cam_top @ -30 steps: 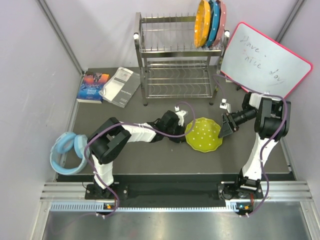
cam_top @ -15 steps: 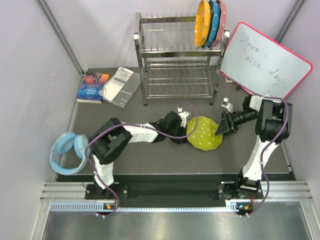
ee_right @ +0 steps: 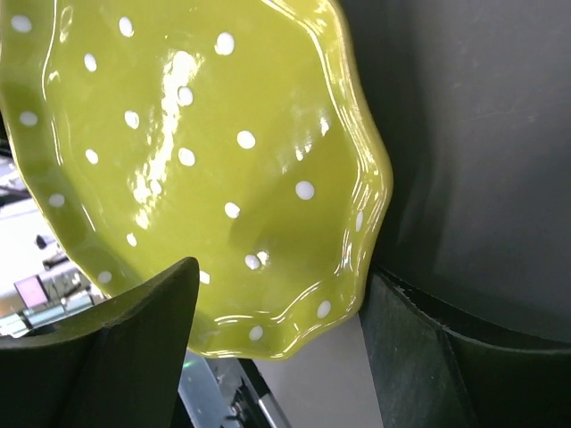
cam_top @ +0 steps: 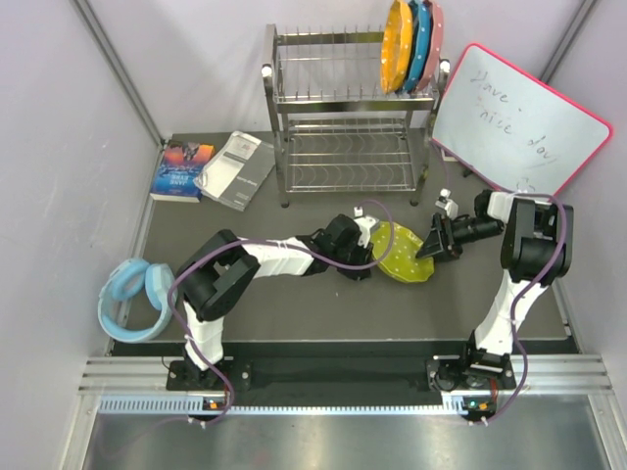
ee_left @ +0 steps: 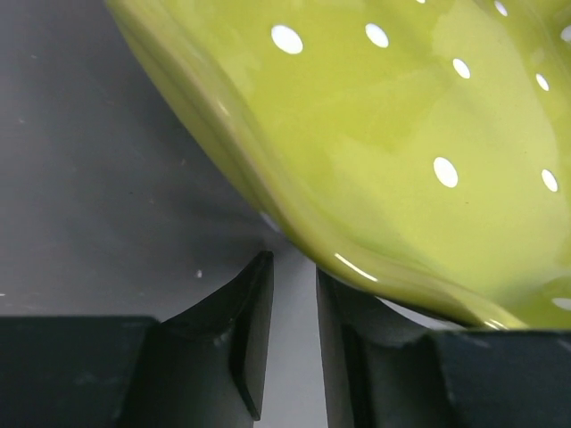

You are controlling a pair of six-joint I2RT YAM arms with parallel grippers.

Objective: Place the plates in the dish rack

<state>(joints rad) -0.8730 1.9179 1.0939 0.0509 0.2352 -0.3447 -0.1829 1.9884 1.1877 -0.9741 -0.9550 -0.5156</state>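
Note:
The yellow-green plate (cam_top: 402, 257) stands tilted on the dark mat, propped up between my two grippers. My left gripper (cam_top: 369, 247) is at its left edge. In the left wrist view its jaws (ee_left: 293, 263) are open by a narrow gap with nothing between them, and the plate's rim (ee_left: 357, 160) passes just over the right fingertip. My right gripper (cam_top: 428, 247) is open wide, with the plate's scalloped rim (ee_right: 223, 160) reaching in between its fingers (ee_right: 278, 272). The orange (cam_top: 396, 44), blue (cam_top: 419, 39) and pink (cam_top: 434, 39) plates stand upright at the right end of the dish rack's (cam_top: 271, 78) top tier.
A pink-framed whiteboard (cam_top: 519, 117) leans at the back right. A book (cam_top: 182, 166) and a grey booklet (cam_top: 235, 168) lie left of the rack. A pale blue pair of headphones (cam_top: 132, 294) sits at the left edge. A small white camera mount sits on the right gripper.
The yellow-green plate lay flat and now stands tilted on its edge. The left gripper edged right and its jaws parted slightly. The right gripper turned a little at the plate's rim.

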